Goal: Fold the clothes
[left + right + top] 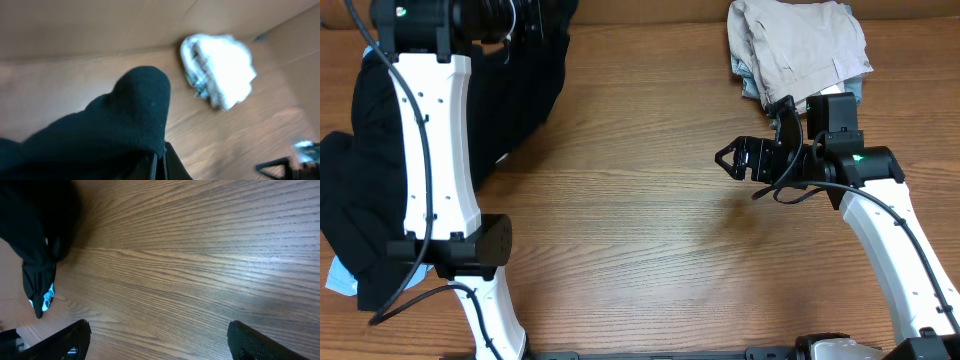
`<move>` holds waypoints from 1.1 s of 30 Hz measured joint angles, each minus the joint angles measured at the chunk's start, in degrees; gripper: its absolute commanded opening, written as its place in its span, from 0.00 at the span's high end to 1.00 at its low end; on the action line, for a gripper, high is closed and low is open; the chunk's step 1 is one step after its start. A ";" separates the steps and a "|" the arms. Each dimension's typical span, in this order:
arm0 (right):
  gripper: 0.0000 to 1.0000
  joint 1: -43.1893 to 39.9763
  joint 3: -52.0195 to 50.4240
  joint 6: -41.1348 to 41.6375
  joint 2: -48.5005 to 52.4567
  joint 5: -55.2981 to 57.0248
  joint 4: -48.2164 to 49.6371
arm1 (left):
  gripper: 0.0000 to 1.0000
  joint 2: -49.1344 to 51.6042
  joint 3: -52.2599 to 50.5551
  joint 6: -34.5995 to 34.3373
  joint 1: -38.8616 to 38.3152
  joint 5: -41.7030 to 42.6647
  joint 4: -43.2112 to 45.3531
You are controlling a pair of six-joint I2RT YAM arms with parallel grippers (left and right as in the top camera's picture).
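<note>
A black shirt hangs from my left gripper at the table's far left, draping down onto a dark heap of clothes. In the left wrist view the jaws of the left gripper are shut on the black fabric, which bulges up in front of the camera. A pile of folded beige clothes lies at the far right; it shows as a pale blurred pile in the left wrist view. My right gripper hovers open over bare wood, its fingers wide apart with nothing between them.
A light blue garment peeks out under the black heap at the left edge. The black heap with its blue bit shows at the left of the right wrist view. The wooden table spans the middle.
</note>
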 measured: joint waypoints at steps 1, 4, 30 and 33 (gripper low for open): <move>0.09 0.13 0.00 0.04 0.00 -0.07 0.22 | 0.96 0.02 1.68 -0.66 -0.26 0.83 0.92; 0.09 1.49 0.00 0.02 0.00 -0.28 2.12 | 0.96 0.02 6.03 -2.97 -0.70 3.78 4.42; 0.16 13.70 -2.10 1.33 9.38 0.26 25.68 | 0.96 -5.40 19.76 -18.97 -1.07 17.25 15.13; 0.51 13.70 -2.12 1.38 9.38 0.63 25.62 | 0.96 -5.88 20.00 -18.97 -1.07 17.42 14.91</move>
